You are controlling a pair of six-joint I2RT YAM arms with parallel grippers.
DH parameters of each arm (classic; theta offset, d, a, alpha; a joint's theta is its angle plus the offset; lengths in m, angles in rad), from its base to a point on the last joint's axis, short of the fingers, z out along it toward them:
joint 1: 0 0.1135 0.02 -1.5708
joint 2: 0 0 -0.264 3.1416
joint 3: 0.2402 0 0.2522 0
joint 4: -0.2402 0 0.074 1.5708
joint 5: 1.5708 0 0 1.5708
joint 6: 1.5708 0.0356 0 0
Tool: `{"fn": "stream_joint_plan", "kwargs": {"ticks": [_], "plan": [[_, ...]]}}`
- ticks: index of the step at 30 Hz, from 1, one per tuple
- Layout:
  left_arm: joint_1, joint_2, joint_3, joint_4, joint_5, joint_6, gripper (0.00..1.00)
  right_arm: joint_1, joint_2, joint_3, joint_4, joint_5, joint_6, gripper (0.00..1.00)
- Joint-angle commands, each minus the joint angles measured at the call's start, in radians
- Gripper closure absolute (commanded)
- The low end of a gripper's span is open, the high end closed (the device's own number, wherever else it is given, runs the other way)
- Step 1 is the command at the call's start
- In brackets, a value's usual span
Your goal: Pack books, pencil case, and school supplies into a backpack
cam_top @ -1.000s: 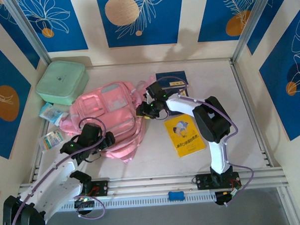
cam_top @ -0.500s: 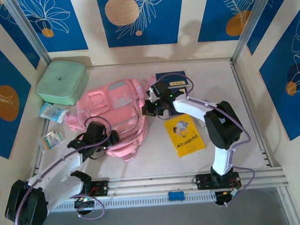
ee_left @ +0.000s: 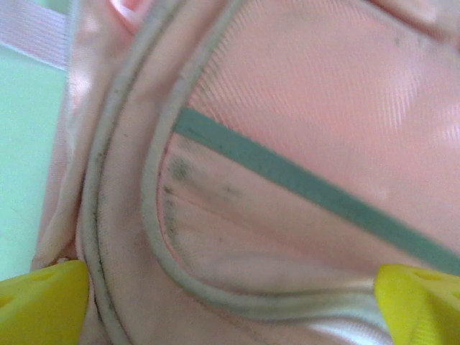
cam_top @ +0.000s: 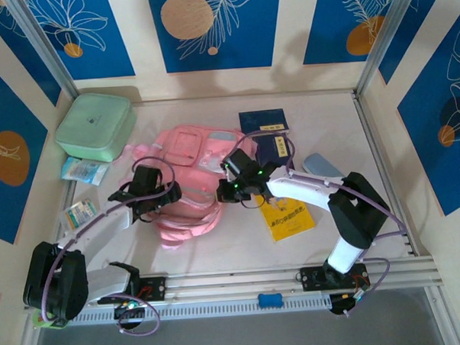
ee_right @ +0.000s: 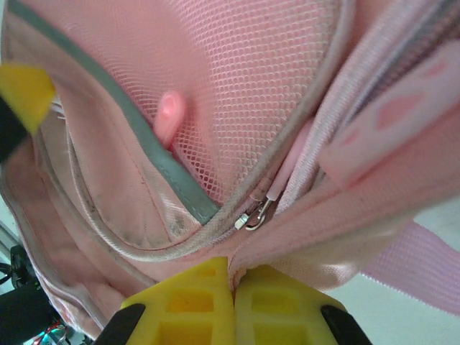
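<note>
The soft pink fabric backpack [cam_top: 186, 170] looks limp and is best held by its seams: the right hand [ee_right: 231, 280] pinches its zipper edge, the left hand [ee_left: 230, 287] is spread.

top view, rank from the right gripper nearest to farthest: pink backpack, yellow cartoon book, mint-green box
1. soft pink backpack, pinched in the jaws
2. bright yellow cartoon-cover book, just to its right
3. mint-green rounded square box, far back-left corner
</note>
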Motion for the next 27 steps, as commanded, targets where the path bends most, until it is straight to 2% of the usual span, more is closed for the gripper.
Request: {"fn": "stream_joint_plan", "kwargs": {"ticks": [1,7,11,15,18,22,27], "plan": [[0.016,-0.016,0.059,0.063,0.02,0.034,0.0,0.055,-0.004,0.029,0.084,-0.078,0.039,0.93],[0.019,-0.14,0.065,-0.07,-0.009,0.064,0.01,-0.01,-0.097,0.038,-0.023,-0.07,-0.012,0.49],[0.019,-0.239,0.053,-0.164,0.008,0.046,0.01,-0.106,-0.171,0.019,-0.058,-0.11,-0.065,0.27],[0.013,-0.317,0.044,-0.254,0.073,-0.015,0.0,-0.239,-0.134,0.067,-0.103,-0.152,-0.103,0.18],[-0.018,-0.37,0.024,-0.277,0.117,-0.076,0.01,-0.316,-0.052,0.138,-0.12,-0.195,-0.124,0.15],[-0.099,-0.422,0.002,-0.3,0.123,-0.153,0.01,-0.372,0.066,0.243,-0.135,-0.224,-0.119,0.13],[-0.208,-0.439,-0.025,-0.287,0.076,-0.233,0.01,-0.38,0.203,0.359,-0.156,-0.224,-0.125,0.12]]}}
